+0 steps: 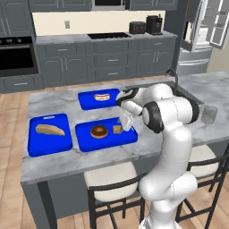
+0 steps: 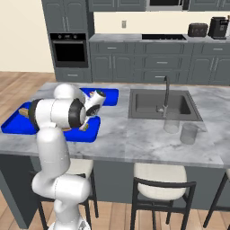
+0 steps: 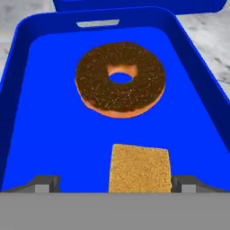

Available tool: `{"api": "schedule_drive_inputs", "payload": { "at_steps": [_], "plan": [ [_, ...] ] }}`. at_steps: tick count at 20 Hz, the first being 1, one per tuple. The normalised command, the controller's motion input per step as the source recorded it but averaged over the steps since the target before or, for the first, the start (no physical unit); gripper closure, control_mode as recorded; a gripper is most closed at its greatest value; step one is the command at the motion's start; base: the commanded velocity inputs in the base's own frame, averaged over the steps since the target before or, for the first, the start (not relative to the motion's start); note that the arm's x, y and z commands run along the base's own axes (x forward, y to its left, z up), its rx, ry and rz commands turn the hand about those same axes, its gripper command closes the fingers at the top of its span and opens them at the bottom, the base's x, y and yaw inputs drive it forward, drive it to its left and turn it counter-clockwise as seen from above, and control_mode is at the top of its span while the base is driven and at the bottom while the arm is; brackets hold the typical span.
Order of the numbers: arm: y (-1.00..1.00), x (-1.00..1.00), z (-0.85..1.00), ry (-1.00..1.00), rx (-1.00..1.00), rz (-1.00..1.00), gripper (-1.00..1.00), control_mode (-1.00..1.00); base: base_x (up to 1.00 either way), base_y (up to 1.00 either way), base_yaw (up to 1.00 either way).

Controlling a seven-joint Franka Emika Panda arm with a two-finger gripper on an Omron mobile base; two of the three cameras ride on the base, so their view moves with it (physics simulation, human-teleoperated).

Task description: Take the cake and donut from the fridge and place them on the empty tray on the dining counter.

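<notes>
Now the small tan-brown square cake lies flat in the bright blue rectangular tray, directly between the wide-open, empty jaws, with the dark-glazed ring donut just beyond.

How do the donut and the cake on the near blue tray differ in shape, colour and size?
The donut is a round ring with a hole; the cake is a solid squarish piece. The donut has a dark brown glaze over an orange-tan rim; the cake is plain tan all over. The donut looks larger than the cake. Both lie flat, apart from each other, on the same blue tray on the dining counter.
</notes>
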Motion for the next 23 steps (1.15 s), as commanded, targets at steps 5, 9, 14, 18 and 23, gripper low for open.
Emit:
{"api": "schedule_drive_inputs", "payload": {
  "at_steps": [5, 9, 14, 18, 23],
  "plan": [
    [-0.04, -0.62, 1.00, -0.29, 0.00, 0.00, -1.00, -1.00, 0.00, 0.00, 0.00],
    [-0.22, -0.95, 1.00, -0.25, 0.00, 0.00, -1.00, -1.00, 0.00, 0.00, 0.00],
    [-0.34, -0.79, 1.00, -0.16, 0.00, 0.00, -1.00, -1.00, 0.00, 0.00, 0.00],
    [-0.42, -0.67, 1.00, -0.05, 0.00, -0.02, -1.00, -1.00, 0.00, 0.00, 0.00],
    [-0.33, -0.84, 1.00, -0.01, 0.00, -0.12, -1.00, -1.00, 0.00, 0.00, 0.00]
  ]
}}
